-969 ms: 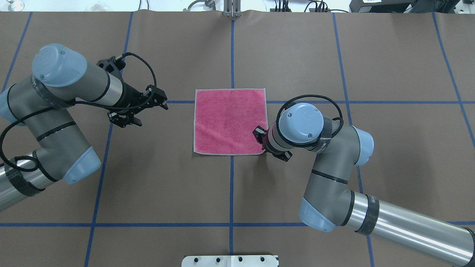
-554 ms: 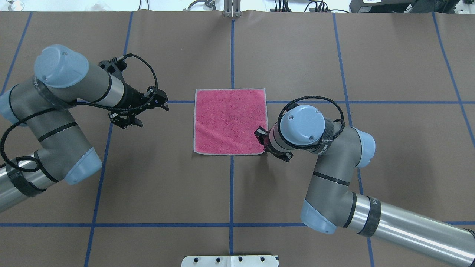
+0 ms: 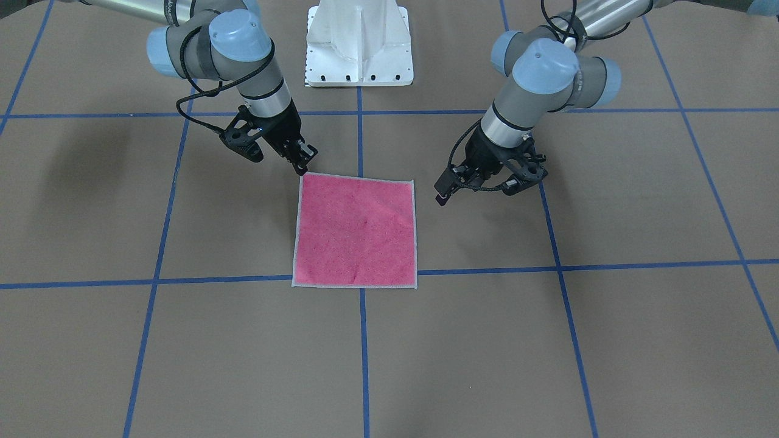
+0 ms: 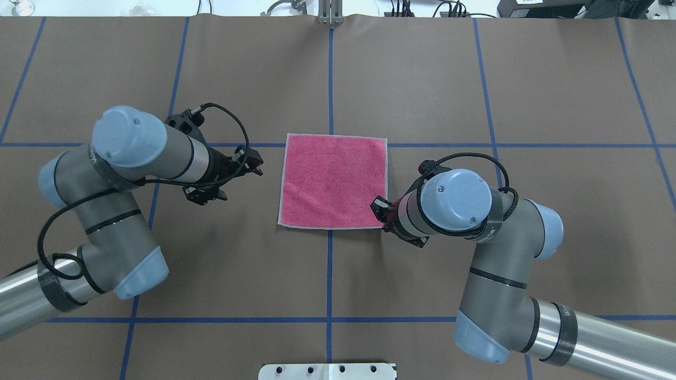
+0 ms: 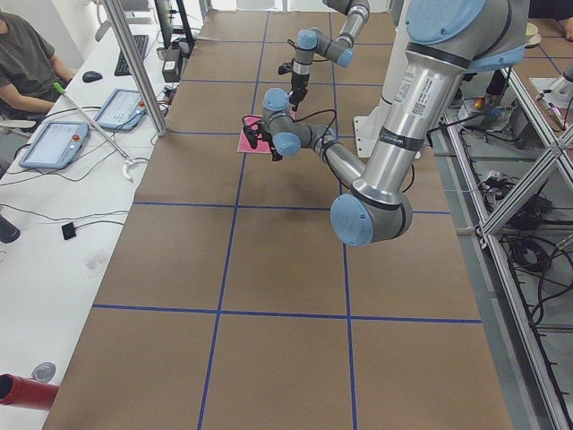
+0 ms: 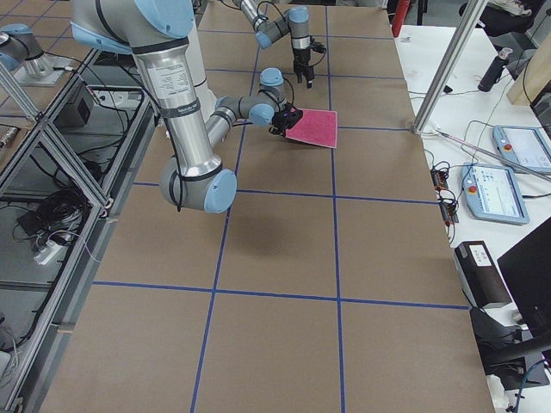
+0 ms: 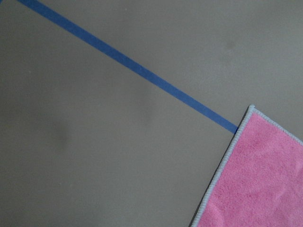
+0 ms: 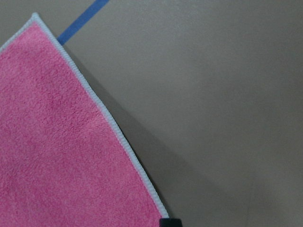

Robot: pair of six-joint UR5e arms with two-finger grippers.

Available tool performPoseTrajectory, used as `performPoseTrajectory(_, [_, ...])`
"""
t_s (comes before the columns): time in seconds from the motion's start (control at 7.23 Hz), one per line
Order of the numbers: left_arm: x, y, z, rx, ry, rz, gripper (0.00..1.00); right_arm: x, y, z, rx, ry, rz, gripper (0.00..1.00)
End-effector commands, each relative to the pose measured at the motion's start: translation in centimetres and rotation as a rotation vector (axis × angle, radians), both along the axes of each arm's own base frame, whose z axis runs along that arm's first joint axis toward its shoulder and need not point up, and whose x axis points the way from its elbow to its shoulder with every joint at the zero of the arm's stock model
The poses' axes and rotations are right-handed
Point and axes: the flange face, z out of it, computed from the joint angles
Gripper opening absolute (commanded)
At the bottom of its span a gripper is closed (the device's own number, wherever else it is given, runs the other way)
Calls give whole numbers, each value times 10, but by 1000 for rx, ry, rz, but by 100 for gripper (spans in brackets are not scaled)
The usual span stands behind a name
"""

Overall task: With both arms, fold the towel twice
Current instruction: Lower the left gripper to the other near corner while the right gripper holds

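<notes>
Towel: the small square pink terry towel with light grey edging [image 4: 334,181] lies unfolded with its near right corner lifted a little, pink face up, on the brown paper-covered table with blue tape lines [image 4: 422,79], near a crossing of the lines. No fold is made yet.

Right gripper: the black two-finger right gripper [image 4: 381,208] is at the towel's near right corner, the corner closest to the robot. In the right wrist view one black fingertip [image 8: 170,222] shows just at the edge of the cloth. The jaws are closed and seem to have this corner.

Left gripper: the black two-finger left gripper [image 4: 255,163] is beside the towel's left edge, apart from the cloth, with its jaws spread and nothing in them. Its camera looks at the far left corner.

Reason: I judge that each arm takes one side, so that the cloth can rise evenly for the first fold.

Risk: the thin corner may slip from the fingers.
</notes>
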Motion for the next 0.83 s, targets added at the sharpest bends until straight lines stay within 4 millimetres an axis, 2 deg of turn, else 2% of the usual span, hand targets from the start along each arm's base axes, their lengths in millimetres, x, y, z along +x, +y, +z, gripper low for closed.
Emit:
performPoseTrajectory(0.0, [47,43,-12,5,-3,-6,93,2,6,1,2,-3,-7,0])
performPoseTrajectory(0.14, [60,56,-14,1,-28,10,82,2,7,2,2,-1,-9,0])
performPoseTrajectory(0.42, [73,65,-20,0,-34,29,61,1,8,4,-1,2,-13,0])
performPoseTrajectory(0.69, [77,70,-19,1,-36,39,53,2,7,6,-2,5,-10,0])
